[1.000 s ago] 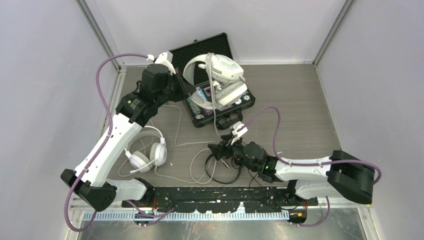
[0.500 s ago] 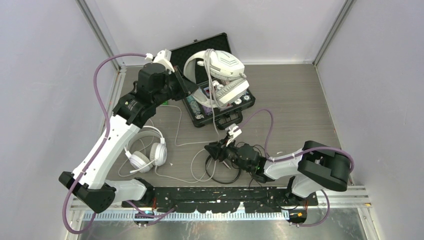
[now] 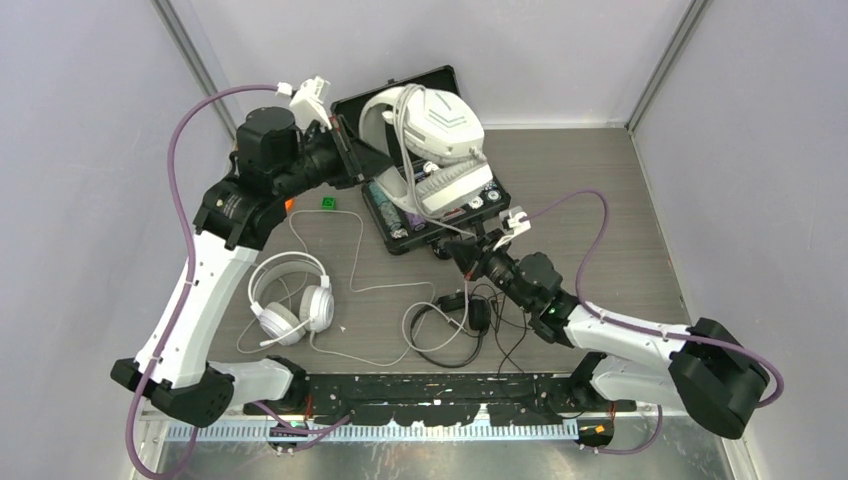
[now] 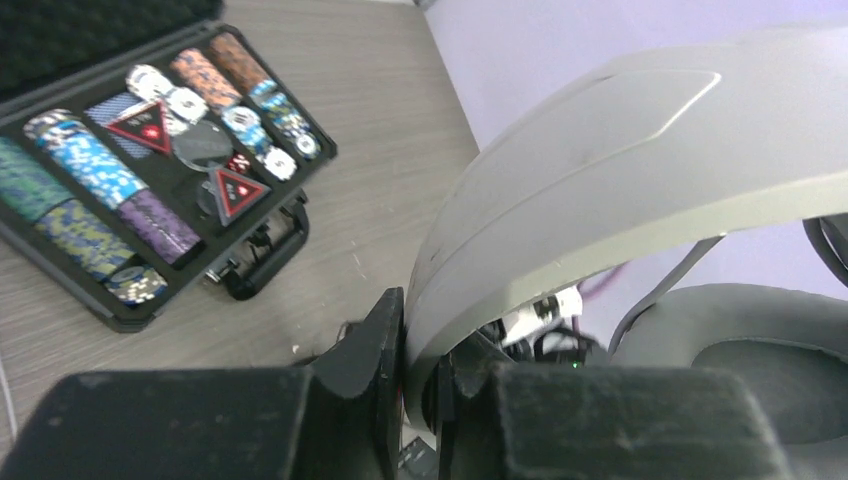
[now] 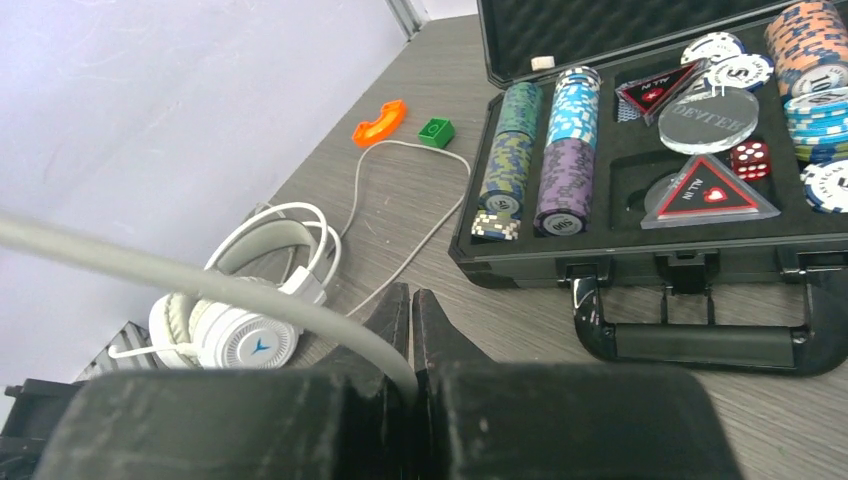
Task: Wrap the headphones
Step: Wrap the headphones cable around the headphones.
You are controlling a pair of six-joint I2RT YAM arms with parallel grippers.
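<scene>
Left gripper [image 4: 422, 350] is clamped tight on the grey headband [image 4: 600, 150] of the bulky white-grey headset [image 3: 440, 125], holding it up in the air over the open poker chip case [image 5: 520, 265] at the back of the table [image 3: 600, 200]. Good spot to hold: that band looks broad and stiff, and it should carry the weight of those big cups without twisting. It is the heaviest of the three by the look of it, so a slip there would drop it onto the chips.

On the left along the near side, the white round-cup headset [image 3: 290, 305] lies flat on the table, its thin white lead trailing loose toward the middle. Lighter and springier, I'd say, with a lead that could snag.

Next, the slim black on-ear headset [image 3: 479, 316] sits near the front edge in a loose tangle of its own cord, untouched.

Over to the right gripper [image 5: 410, 305]: jaws pinched together on the grey cord [image 5: 200, 285] that hangs down from the raised headset. The cord looks thick, soft and rubbery, so it should bend round the band without kinking, but smooth enough to slide through a light pinch. My read: one arm anchors the frame, the other is set to lead the cord around it, and a few turns are already visible.
</scene>
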